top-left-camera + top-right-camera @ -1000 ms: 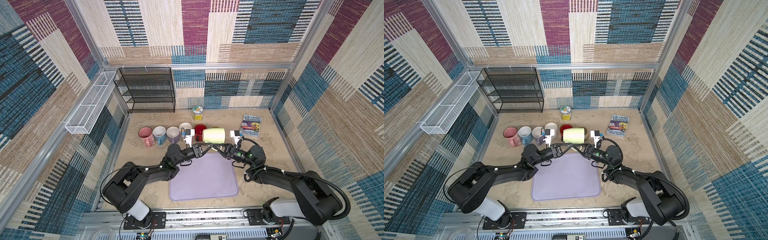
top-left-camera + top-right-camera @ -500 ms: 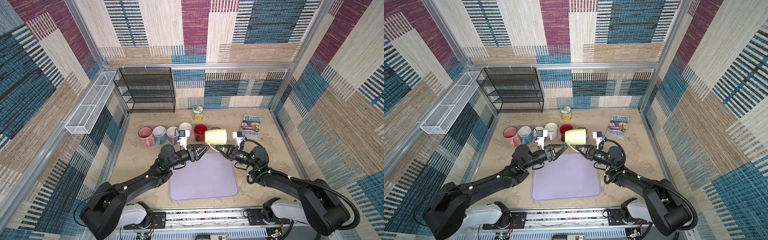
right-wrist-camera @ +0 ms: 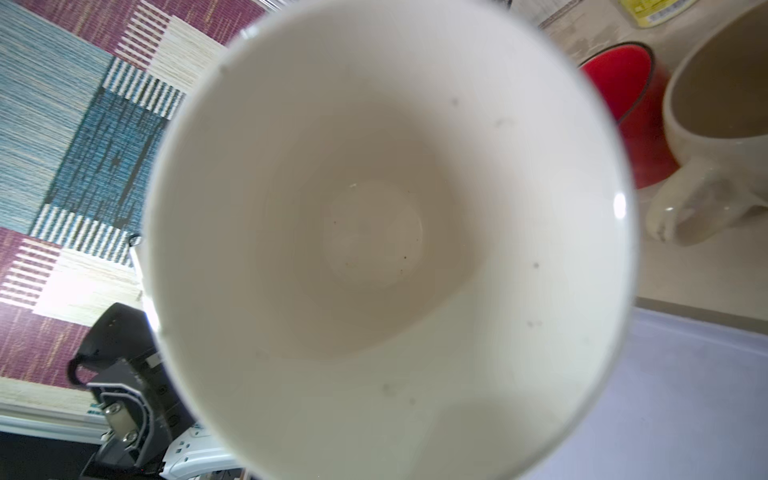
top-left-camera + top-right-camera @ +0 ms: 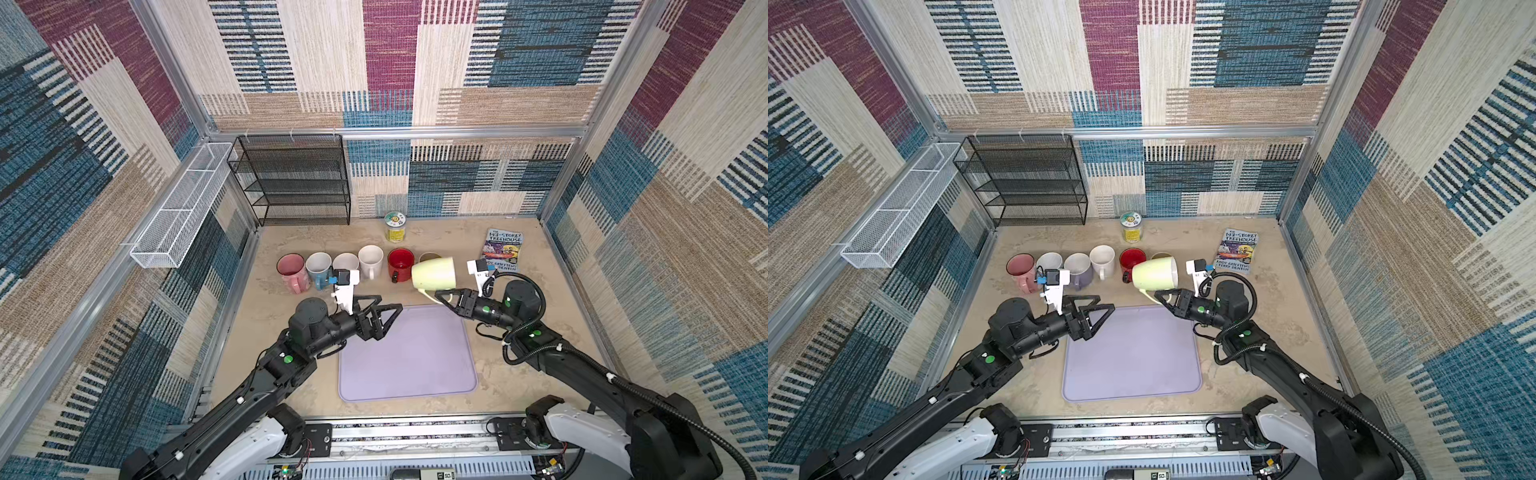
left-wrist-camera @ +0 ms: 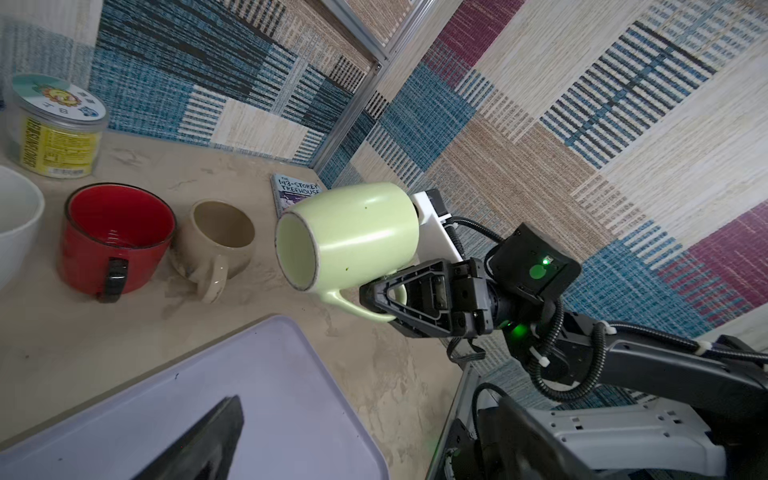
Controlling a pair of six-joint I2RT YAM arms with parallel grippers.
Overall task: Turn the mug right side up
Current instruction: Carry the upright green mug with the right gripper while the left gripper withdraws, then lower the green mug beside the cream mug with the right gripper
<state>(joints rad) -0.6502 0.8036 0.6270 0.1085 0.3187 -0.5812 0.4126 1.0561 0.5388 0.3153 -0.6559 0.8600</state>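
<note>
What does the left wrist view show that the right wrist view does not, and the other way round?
Only the left wrist view: the pale green mug from outside, roughly on its side in the air, with the right gripper shut on its handle. Only the right wrist view: the mug's inside, down to its bottom. Both: the red mug, the beige mug and the purple mat.
</note>
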